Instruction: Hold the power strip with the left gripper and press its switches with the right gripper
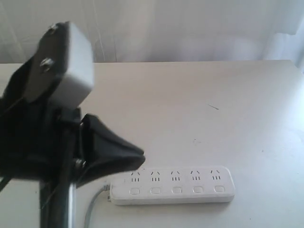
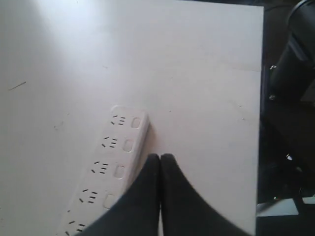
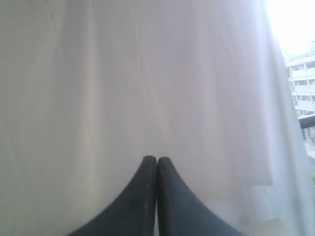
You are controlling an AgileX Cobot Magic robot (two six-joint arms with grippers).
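The power strip (image 1: pixel 175 185) lies flat near the table's front edge, a long white bar with a grey cord (image 1: pixel 92 205) leaving its left end. Its switches (image 1: pixel 176 190) form a row under the socket groups and show again in the left wrist view (image 2: pixel 128 145). My left gripper (image 1: pixel 138 160) is shut and empty, hovering above the strip's cord end. In the left wrist view its black tips (image 2: pixel 160 156) sit just beside the long edge of the strip (image 2: pixel 110 162). My right gripper (image 3: pixel 156 158) is shut, empty, and faces a white curtain; the strip is out of its view.
The left arm's bulky black body and grey block (image 1: pixel 66 61) fill the left of the exterior view. The white table (image 1: pixel 199 109) stretches back to a curtain (image 1: pixel 190 28). The table's edge (image 2: pixel 260 123) borders dark equipment (image 2: pixel 290 73).
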